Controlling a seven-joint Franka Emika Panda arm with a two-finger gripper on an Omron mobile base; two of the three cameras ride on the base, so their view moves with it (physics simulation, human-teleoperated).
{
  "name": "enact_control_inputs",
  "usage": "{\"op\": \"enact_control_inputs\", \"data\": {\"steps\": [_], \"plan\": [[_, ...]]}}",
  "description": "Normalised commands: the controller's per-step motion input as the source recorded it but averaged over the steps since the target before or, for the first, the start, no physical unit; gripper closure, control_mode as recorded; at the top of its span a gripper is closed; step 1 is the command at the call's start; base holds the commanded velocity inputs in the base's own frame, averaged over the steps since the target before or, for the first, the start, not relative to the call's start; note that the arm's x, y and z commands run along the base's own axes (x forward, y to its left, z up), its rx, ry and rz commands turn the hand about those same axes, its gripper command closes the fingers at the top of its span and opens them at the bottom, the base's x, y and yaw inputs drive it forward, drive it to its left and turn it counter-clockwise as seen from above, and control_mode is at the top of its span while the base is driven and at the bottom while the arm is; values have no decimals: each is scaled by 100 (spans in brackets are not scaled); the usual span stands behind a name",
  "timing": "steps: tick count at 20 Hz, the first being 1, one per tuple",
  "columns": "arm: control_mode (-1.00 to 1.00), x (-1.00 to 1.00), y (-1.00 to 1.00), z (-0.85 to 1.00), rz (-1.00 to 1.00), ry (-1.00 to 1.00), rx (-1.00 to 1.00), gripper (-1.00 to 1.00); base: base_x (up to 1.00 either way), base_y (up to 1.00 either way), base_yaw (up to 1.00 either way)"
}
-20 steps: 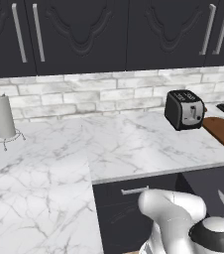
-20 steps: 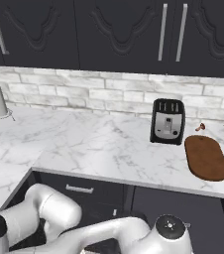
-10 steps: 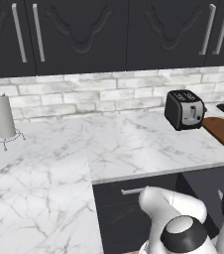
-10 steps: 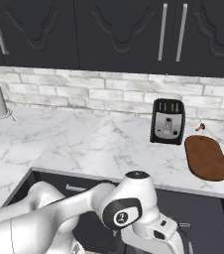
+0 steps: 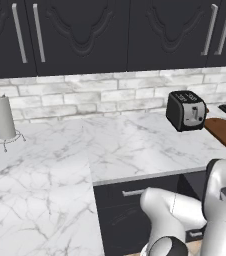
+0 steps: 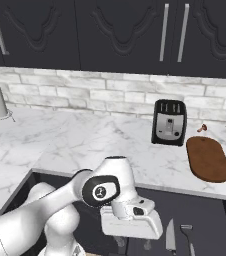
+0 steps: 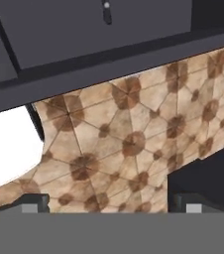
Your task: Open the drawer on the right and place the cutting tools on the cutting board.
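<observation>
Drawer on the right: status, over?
Gripper open, empty, pointing at floor. Drawer open, knife and utensil inside. Cutting board bare beside toaster.

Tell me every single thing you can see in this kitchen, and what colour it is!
Toaster: one, black and silver, on the counter by the brick wall.
Cutting board: one, reddish-brown, flat on the counter right of the toaster.
Knife: one, silvery blade, in the open drawer below the board.
Thin utensil: one, silvery, beside the knife.
Small brown thing: one, behind the board, too small to tell.
Paper towel holder: one, white roll on a wire stand, far left of the counter.
Counter: one, white marble.
Upper cabinets: black, silver handles.
Floor: tan patterned tiles.
Gripper: one, white, open, low in front of the drawers.
</observation>
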Motion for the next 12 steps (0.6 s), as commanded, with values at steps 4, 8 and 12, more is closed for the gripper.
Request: {"op": "enact_control_inputs", "data": {"steps": [4, 8, 12], "plan": [[-100, 41, 10, 0, 7, 18, 14, -100, 0, 0, 0], [-100, 54, 7, -1, 6, 22, 18, -100, 0, 0, 0], [-100, 59, 3, -6, 5, 23, 18, -100, 0, 0, 0]]}}
